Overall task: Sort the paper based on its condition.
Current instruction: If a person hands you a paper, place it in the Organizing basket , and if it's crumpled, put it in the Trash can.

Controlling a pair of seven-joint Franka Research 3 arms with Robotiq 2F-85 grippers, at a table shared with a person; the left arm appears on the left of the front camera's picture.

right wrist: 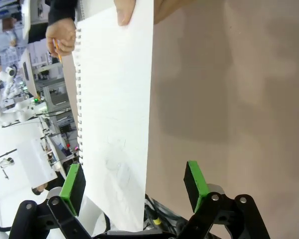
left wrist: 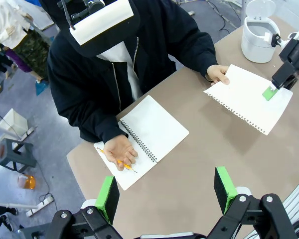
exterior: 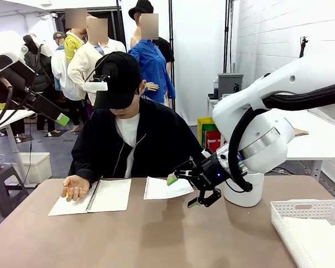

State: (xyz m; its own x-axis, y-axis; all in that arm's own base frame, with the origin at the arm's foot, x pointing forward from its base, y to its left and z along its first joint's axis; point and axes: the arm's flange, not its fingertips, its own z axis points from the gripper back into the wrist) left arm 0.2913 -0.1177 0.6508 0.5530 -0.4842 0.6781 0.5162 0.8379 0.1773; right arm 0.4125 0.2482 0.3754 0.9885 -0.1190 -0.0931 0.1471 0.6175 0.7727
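Notebook (exterior: 109,195) L of sheet (exterior: 164,190); bin (exterior: 252,194) & basket (exterior: 307,205) on R.

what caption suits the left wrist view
A person's hand holds a loose white sheet between the open jaws of the right gripper, an open spiral notebook on the table

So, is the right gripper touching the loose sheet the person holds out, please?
Cannot tell. In the right wrist view the sheet passes between the open jaws of the right gripper, close beside one pad, but no contact or gap shows plainly.
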